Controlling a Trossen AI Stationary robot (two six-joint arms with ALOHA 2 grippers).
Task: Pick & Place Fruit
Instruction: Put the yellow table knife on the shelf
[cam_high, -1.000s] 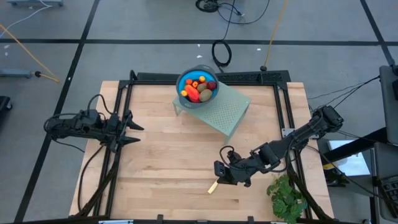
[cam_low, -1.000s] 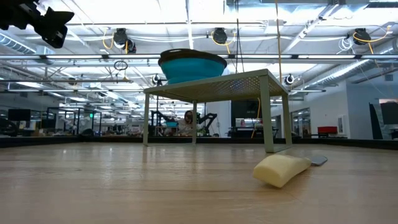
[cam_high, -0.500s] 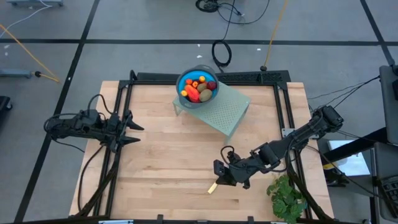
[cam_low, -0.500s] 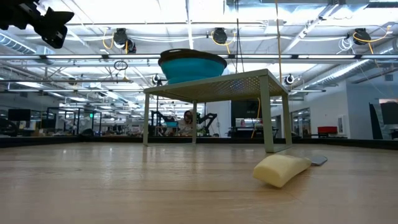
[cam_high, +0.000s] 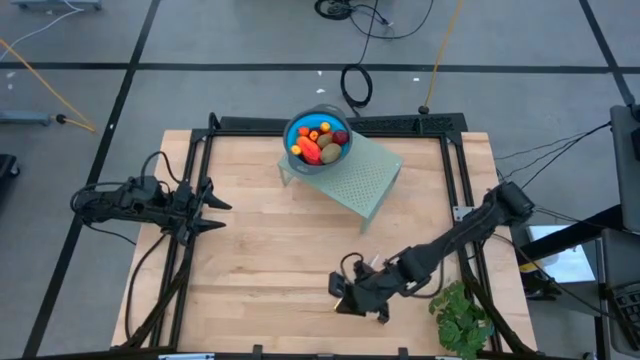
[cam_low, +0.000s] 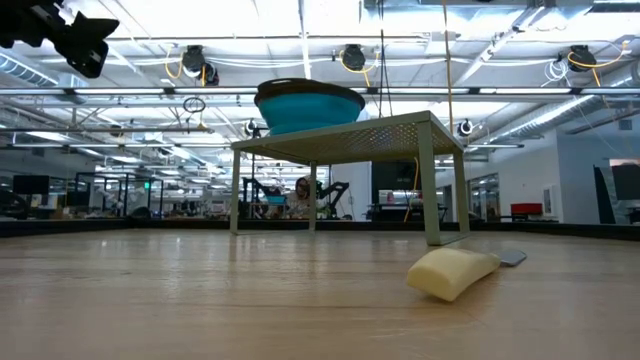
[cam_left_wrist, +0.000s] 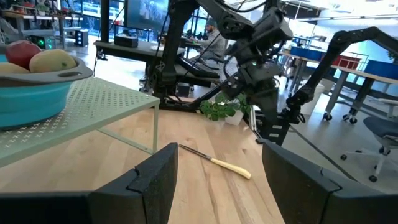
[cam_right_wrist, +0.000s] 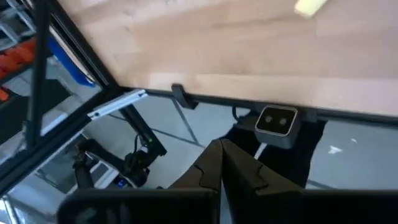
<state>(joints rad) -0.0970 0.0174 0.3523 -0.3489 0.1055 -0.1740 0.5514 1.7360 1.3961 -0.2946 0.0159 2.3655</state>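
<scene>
Now my right gripper (cam_high: 343, 300) hangs near the table's front edge, fingers pressed together on nothing. My left gripper (cam_high: 218, 215) waits partly open at the left side, and the fruit (cam_high: 318, 144) sits in the blue bowl (cam_high: 297, 125) on the green rack (cam_high: 365, 180)

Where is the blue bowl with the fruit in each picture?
High view: the blue bowl sits top centre, on a corner of the green rack, full of fruit.
Low view: upper middle, on top of the rack, seen from the side; the fruit is hidden.
Left wrist view: at the left edge, on the rack, with two pieces of fruit showing.
Right wrist view: not in it.
Shared landmark: the green rack under the bowl.
</scene>
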